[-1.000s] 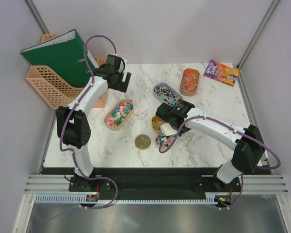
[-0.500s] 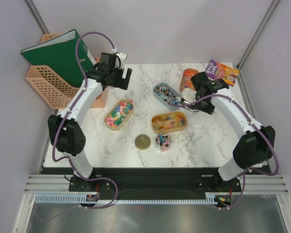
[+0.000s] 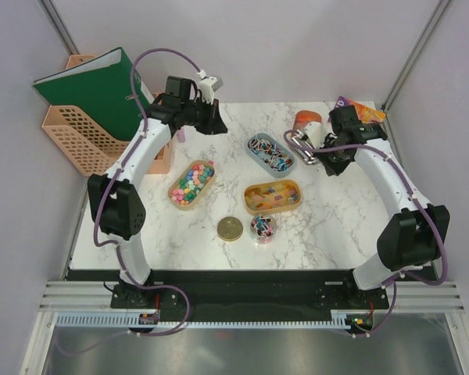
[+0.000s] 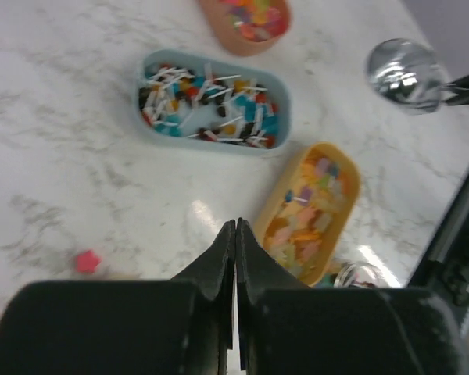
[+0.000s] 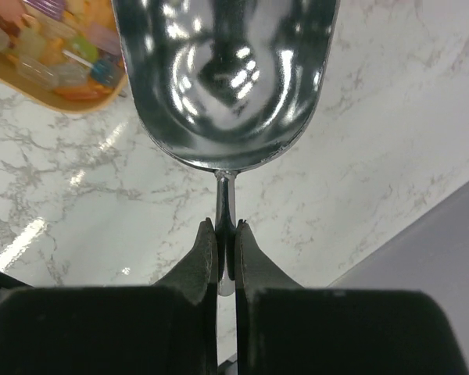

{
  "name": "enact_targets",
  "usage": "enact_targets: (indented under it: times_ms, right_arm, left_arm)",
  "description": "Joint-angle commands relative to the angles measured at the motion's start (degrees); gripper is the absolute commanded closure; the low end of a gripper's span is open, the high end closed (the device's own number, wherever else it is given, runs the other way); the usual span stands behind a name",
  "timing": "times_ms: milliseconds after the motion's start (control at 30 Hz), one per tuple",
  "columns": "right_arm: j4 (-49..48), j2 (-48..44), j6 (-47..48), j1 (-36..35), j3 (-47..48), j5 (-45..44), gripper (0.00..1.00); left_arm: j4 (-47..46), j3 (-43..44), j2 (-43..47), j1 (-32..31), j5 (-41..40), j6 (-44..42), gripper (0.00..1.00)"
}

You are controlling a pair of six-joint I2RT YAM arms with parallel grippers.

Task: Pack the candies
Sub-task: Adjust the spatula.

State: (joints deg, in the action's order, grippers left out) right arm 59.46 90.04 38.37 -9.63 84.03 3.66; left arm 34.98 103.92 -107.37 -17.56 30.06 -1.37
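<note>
Scoop (image 5: pixel 223 86) (bowl cut off) pinched by right fingers (image 5: pixel 203 266); left fingers (image 4: pixel 219 266) closed, empty.

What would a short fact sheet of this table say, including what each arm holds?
Left jaws: shut, holding nothing
Right jaws: shut on the silver scoop handle
Scoop contents: none visible
Candies: in the tan tray, blue tray, yellow tray, orange tray
Jar: lid off, colourful candies inside
Gold lid: on the table, apart from the jar
Stray: one pink candy on the table
</note>
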Motion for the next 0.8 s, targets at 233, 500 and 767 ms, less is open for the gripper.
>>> enact_targets:
  times_ms: [233, 500, 767]
  right_arm:
    - [-0.49, 1.53, 2.24, -11.72, 6.49, 3.55, 1.0]
    - [0.13, 4.35, 2.41, -13.58, 12.03, 3.54, 1.0]
    - [0.13, 2.95, 1.53, -13.93, 14.76, 7.76, 1.0]
  left_arm:
    - [-8.7, 3.57, -7.24, -5.46, 27.15, 12.43, 0.98]
    - [-10.11, 3.13, -8.29, -6.61, 27.95, 14.2, 0.98]
    - [-10.11, 2.17, -9.78, -7.4, 27.16, 13.67, 0.98]
